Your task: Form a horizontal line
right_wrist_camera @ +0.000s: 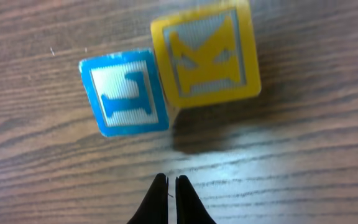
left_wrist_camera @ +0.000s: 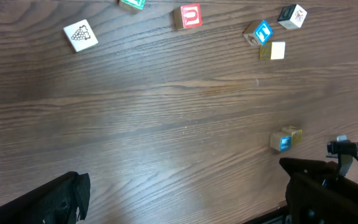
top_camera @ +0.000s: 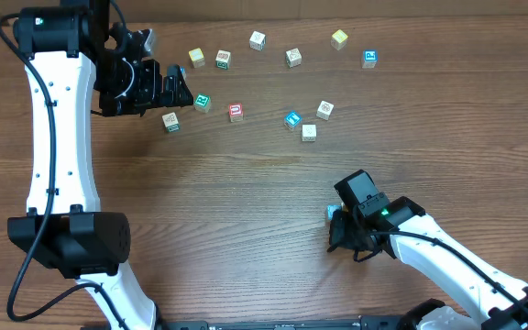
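The horizontal line is a short row of two touching cubes: a blue-topped cube (right_wrist_camera: pixel 126 93) and a yellow-topped cube (right_wrist_camera: pixel 205 53). They lie on the wood just ahead of my right gripper (right_wrist_camera: pixel 171 180), which is shut, holds nothing and stands a small gap away from them. From above only the blue cube (top_camera: pixel 332 213) shows, beside the right gripper (top_camera: pixel 340 234). In the left wrist view the pair (left_wrist_camera: pixel 286 138) sits far right. My left gripper (top_camera: pixel 186 89) hovers open and holds nothing near the green cube (top_camera: pixel 202 102). One of its fingers (left_wrist_camera: pixel 64 196) shows at the bottom left of its own view.
Loose single cubes lie scattered across the far half of the table. Among them are a red one (top_camera: pixel 236 112), a teal one (top_camera: pixel 292 119), a grape-picture one (top_camera: pixel 170 121) and a blue one (top_camera: pixel 369 59). The right arm (left_wrist_camera: pixel 328 186) fills the left wrist view's lower right corner.
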